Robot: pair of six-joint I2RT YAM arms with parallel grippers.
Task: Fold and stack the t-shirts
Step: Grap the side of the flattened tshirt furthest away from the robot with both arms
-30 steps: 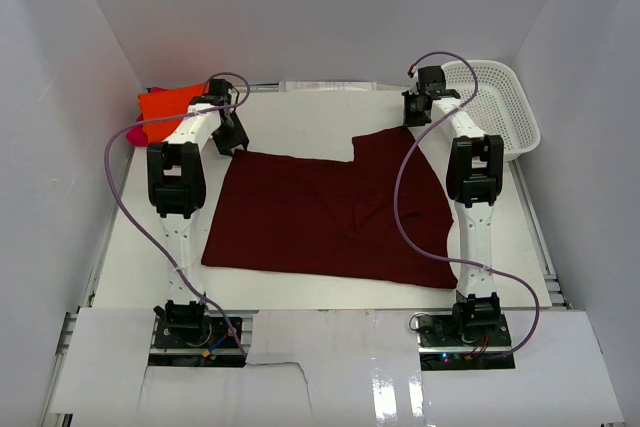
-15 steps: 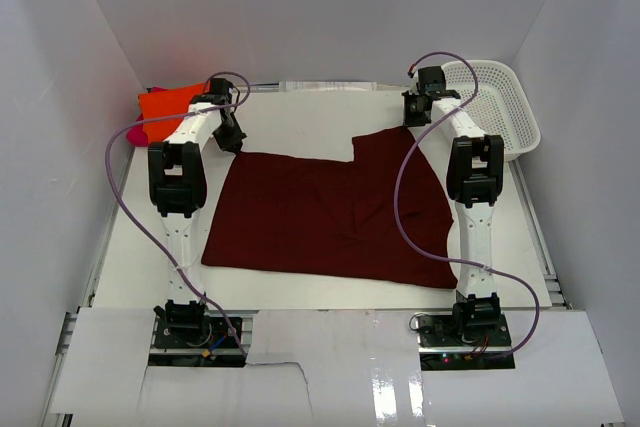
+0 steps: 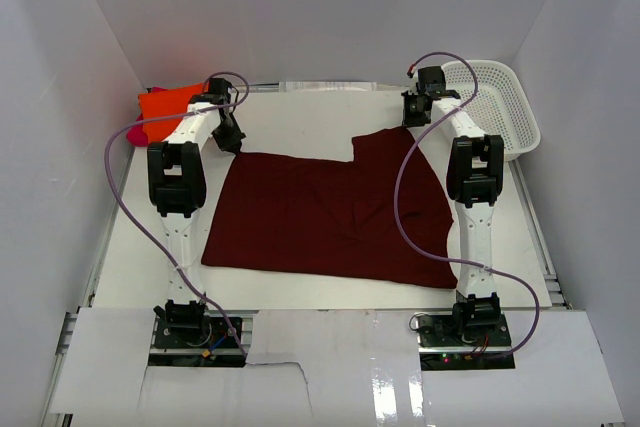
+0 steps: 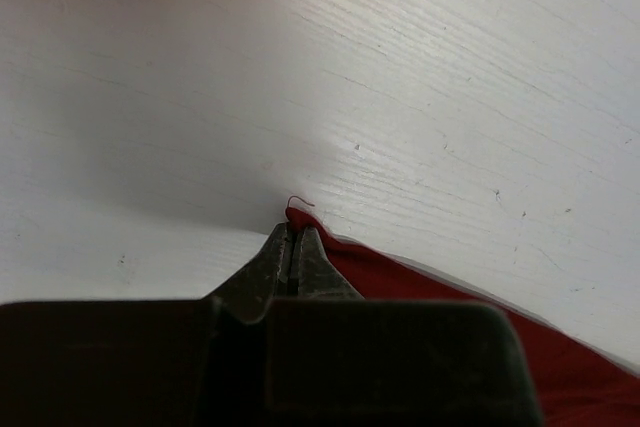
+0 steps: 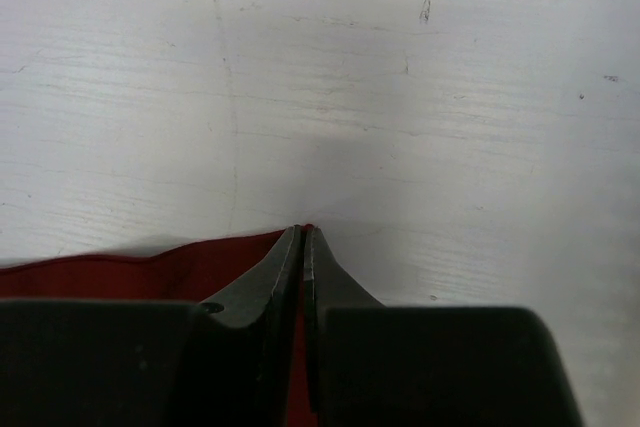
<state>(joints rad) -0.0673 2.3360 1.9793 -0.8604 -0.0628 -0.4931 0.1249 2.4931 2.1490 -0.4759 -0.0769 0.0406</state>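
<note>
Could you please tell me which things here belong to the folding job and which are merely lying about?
Job: maroon t-shirt, pinched at its far corners by left gripper and right gripper; orange t-shirt; pink t-shirt.
Lying about: white mesh basket.

Seen from above, a maroon t-shirt (image 3: 330, 217) lies spread flat on a white table (image 3: 300, 117) between two robot arms. The left gripper (image 3: 232, 139) meets its far left corner, the right gripper (image 3: 413, 117) its far right corner. An orange t-shirt (image 3: 165, 105) lies far left, a white mesh basket (image 3: 500, 107) far right
</note>
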